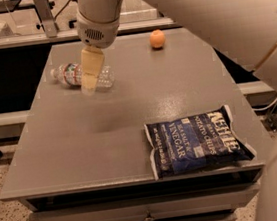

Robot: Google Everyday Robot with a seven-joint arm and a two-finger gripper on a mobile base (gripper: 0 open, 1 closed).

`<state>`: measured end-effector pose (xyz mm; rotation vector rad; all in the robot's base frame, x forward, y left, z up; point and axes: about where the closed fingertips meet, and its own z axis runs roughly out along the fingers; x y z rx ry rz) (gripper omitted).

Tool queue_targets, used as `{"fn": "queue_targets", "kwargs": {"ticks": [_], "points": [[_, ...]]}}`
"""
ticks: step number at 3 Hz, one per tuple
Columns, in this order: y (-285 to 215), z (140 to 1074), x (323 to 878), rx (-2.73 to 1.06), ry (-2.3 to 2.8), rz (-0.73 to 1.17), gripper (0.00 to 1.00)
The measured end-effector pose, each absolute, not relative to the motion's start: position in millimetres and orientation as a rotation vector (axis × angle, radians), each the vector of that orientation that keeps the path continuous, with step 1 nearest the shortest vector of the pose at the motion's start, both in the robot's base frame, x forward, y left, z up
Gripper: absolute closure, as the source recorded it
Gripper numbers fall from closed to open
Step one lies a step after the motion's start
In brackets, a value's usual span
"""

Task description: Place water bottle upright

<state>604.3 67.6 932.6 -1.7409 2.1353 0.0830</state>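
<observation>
The water bottle (68, 74) lies on its side at the far left of the grey table (129, 113), cap end pointing left, with its red-and-blue label near the neck. My gripper (90, 78) hangs from the white arm in the air in front of the bottle and covers its middle. It shows as pale yellow fingers (92, 68) pointing down.
A dark blue bag of vinegar potato chips (195, 144) lies at the front right of the table. A small orange fruit (157, 38) sits at the far middle. My white arm fills the upper right. Drawers run under the table's front edge.
</observation>
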Motion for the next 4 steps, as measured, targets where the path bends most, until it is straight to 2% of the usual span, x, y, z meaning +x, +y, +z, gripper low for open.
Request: {"fn": "queue_targets", "kwargs": {"ticks": [2,4], "points": [[127.1,910.0,655.8,-1.698,2.167,0.124,0.00],[158.2,866.3,687.6,-1.658,2.270,0.117,0.00]]}}
